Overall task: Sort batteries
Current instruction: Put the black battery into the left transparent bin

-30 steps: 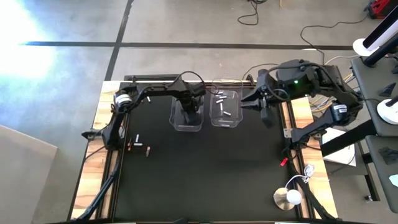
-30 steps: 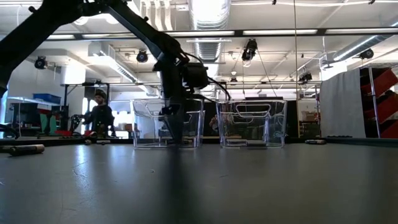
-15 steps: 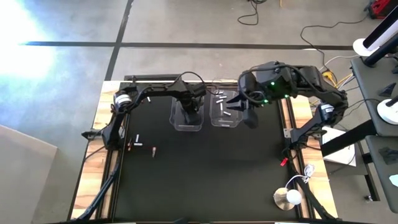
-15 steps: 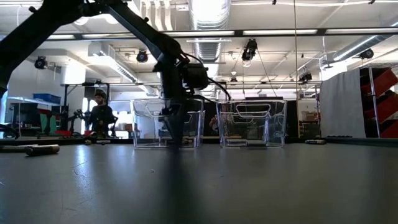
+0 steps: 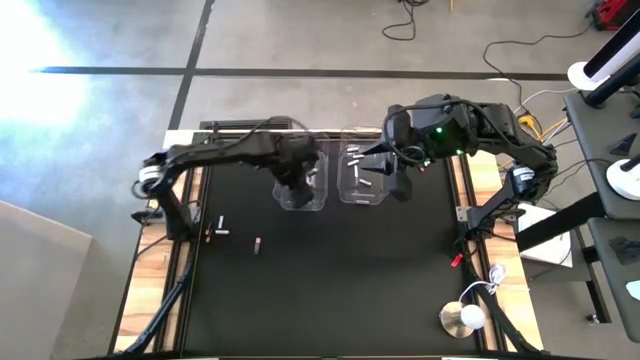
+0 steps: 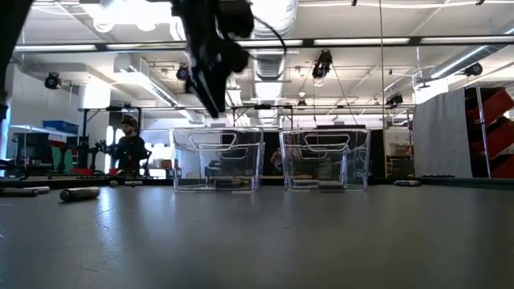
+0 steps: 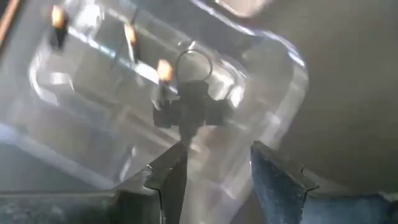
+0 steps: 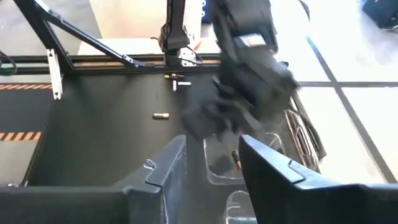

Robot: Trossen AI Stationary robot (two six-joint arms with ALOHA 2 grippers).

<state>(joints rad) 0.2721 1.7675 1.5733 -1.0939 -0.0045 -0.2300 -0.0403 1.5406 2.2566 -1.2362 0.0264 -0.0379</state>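
Blur hides the left hand (image 7: 211,177), fingers apart and empty over the left bin (image 5: 301,186); right hand (image 8: 211,163), also parted, holds nothing; no writing is legible.

2 clear bins (image 5: 330,178) block the mat's (image 5: 340,270) far edge.

I count two clear bins (image 5: 302,186), side by side on my black mat (image 5: 330,270). Left of the bins, at least four loose batteries (image 5: 257,245) lie on the mat. The bin nearer them holds about three dark batteries (image 7: 163,70); the other holds several silvery batteries (image 5: 358,165), too small to count.
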